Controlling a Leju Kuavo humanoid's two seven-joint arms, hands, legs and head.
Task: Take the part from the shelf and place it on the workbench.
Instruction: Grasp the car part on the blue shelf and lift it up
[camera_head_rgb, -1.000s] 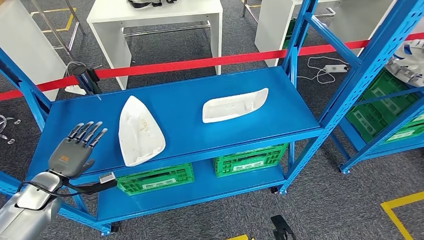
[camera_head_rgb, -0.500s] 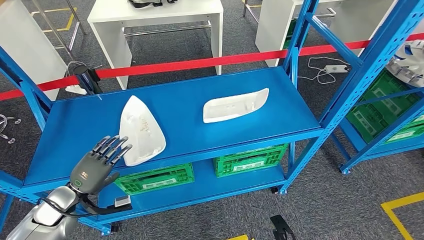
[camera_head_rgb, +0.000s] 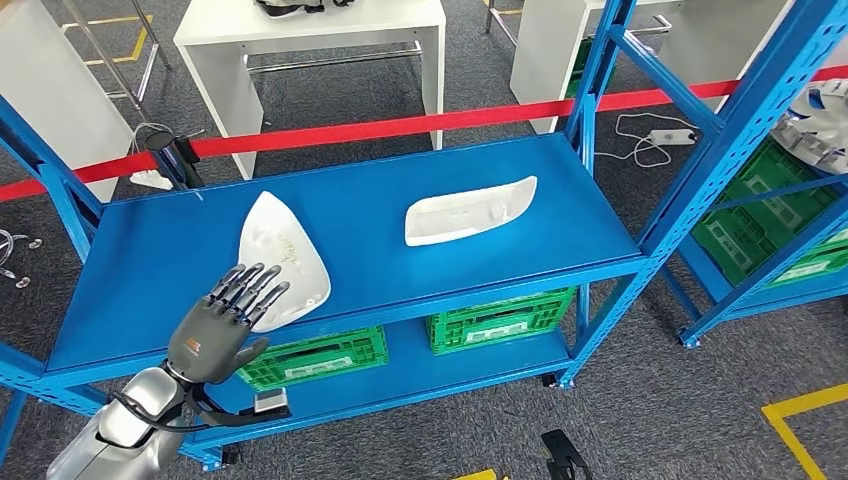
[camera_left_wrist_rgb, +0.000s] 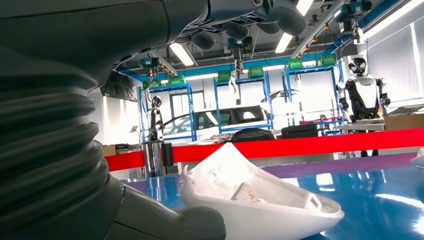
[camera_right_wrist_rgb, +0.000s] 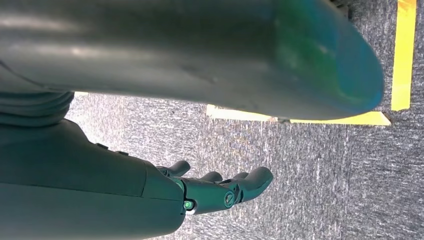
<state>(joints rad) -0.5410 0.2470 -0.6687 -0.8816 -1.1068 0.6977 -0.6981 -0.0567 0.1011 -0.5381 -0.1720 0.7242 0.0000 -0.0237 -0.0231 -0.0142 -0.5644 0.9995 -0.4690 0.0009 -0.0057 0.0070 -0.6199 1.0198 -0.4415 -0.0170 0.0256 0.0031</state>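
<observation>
Shelving in blue steel (camera_head_rgb: 150, 250) carries the task items on its upper deck; green crates (camera_head_rgb: 312, 358) sit on the level below, and a red barrier tape (camera_head_rgb: 400, 125) runs behind the unit. A white table (camera_head_rgb: 300, 30) stands beyond the tape.

Two white moulded parts lie on the deck. The near part (camera_head_rgb: 285, 255), teardrop-shaped, lies towards the deck's left half with its broad end close to the front edge. The far part (camera_head_rgb: 468, 212), elongated, lies well apart to the right.

Step in hand: approach, ahead of the grasp. The left hand (camera_head_rgb: 225, 320) is raised at the front edge of the deck, palm turned down, fingers spread and extended, holding nothing. Its fingertips overlap the broad end of the near part in the head view; contact cannot be confirmed. In the left wrist view the near part (camera_left_wrist_rgb: 260, 202) rests flat on the deck just beyond the thumb.

The right hand (camera_right_wrist_rgb: 220, 192) hangs over the grey floor, fingers loosely extended, holding nothing.

Next move, as judged: advance the left hand over the broad end, bring thumb under or against the rim, then close. The shell looks thin and smooth; a shallow grip may slip.
</observation>
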